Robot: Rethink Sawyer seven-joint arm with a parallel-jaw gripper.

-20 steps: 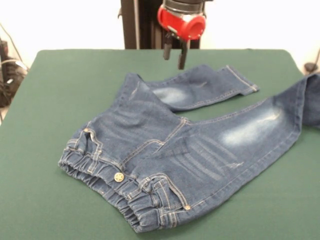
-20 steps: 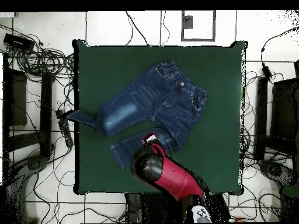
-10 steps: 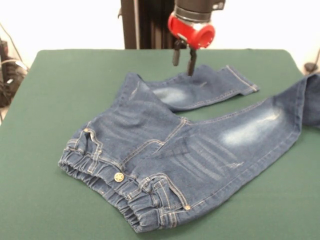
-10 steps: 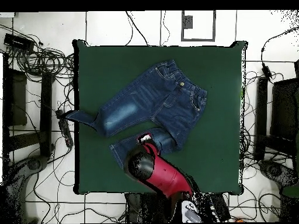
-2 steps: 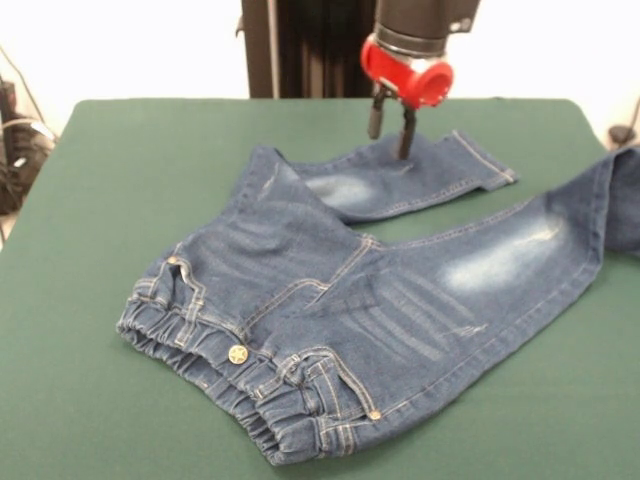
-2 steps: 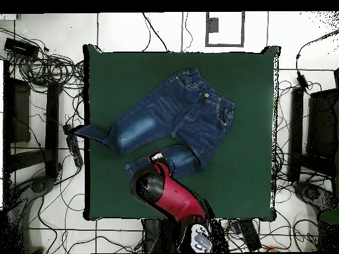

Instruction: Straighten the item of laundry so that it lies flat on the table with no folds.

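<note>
- Lots of black cables (image 6: 40, 73) lie on the floor around the table (image 5: 110, 180). None of them are on the green top.
- The red and black arm (image 6: 169, 195) covers part of one jeans leg when seen from above.
- The jeans (image 5: 340, 300) lie near the middle of the table, waistband (image 5: 215, 375) toward the front camera, with a brass star button (image 5: 238, 354) showing.
- They are blue with pale faded patches on the thighs.
- One leg (image 5: 410, 175) is folded across behind the other. The other leg (image 5: 560, 240) reaches the table edge, and its end hangs over.
- The gripper (image 5: 391, 128) is just above the folded leg, near its cuff. Its two fingers are a little apart and hold nothing.
- The front view shows the fingers clearly. The overhead view hides them under the arm, but shows the leg end dangling off the side.
</note>
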